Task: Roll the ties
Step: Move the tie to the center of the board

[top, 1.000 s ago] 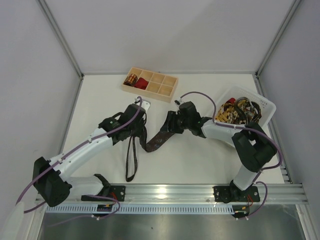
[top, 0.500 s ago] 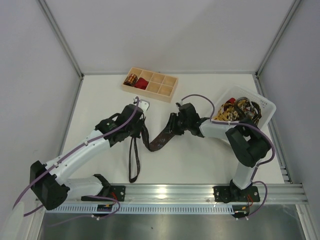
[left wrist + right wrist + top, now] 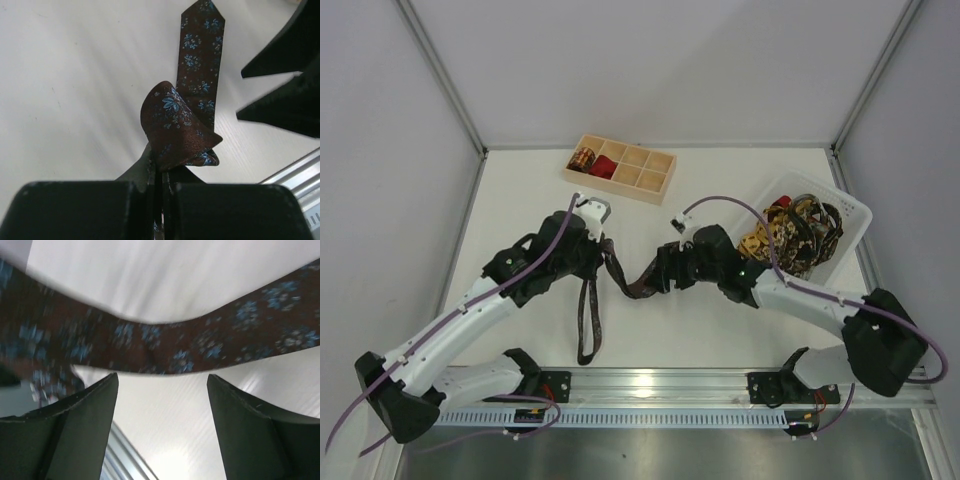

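**Brown tie bent between both arms in mid-tabletop**

The brown tie (image 3: pixel 586 318) lies in the middle of the tabletop (image 3: pixel 520 200), bent into a hook. Its thin tail runs almost straight from the left gripper (image 3: pixel 157 165) towards the near edge. The wider part swings right in a shallow sag towards the right gripper (image 3: pixel 162 382). In the left wrist view the cloth is doubled into a small loop right at the fingers, and a flat stretch with a pointed tip leads away over the tabletop.

The left arm reaches up from the near left corner, elbow low and wrist turned right. Its gripper is pinched together on the fold of the brown tie. The right arm lies stretched out low from the near right, forearm pointing left. Its fingers (image 3: pixel 85 415) stand wide apart, and the tie crosses just beyond their tips, not between them.

A second ago the right arm's elbow stood folded up beside the white basket (image 3: pixel 860 212); now it has dropped towards the near right corner. The left wrist has edged left, and the stretch between the grippers sags more.

The wooden tray (image 3: pixel 615 190) sits at the far edge.
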